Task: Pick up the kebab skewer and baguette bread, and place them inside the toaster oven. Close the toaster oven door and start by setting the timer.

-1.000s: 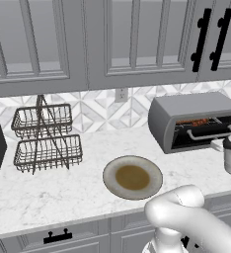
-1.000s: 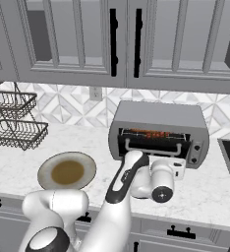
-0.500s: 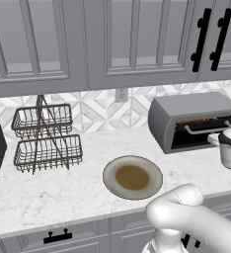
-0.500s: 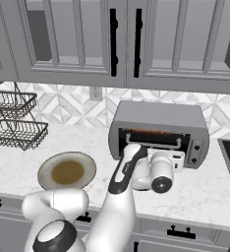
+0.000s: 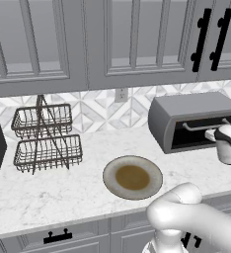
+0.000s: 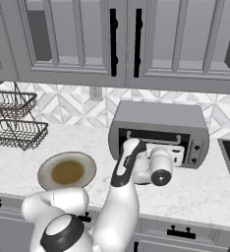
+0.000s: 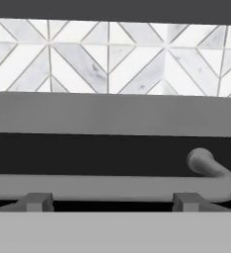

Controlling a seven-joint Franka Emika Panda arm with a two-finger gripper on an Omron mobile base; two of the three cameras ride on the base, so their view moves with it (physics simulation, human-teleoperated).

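The round plate [image 5: 133,177] sits bare, so the skewer and baguette are judged already inside the toaster oven [image 6: 159,132] at the counter's far right, its door [image 5: 201,137] nearly closed; the gripper [image 6: 176,155], jaws apart and holding nothing, hovers at the handle [image 7: 112,188], timer unset.

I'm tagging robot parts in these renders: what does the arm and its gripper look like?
The arm is glossy white with rounded, tubular links and dark grey to black bands at the joints, including a black stripe along the forearm. A round white wrist housing with a dark circular cap sits behind the gripper. No cables are visible, but the black stripe has small light lettering.
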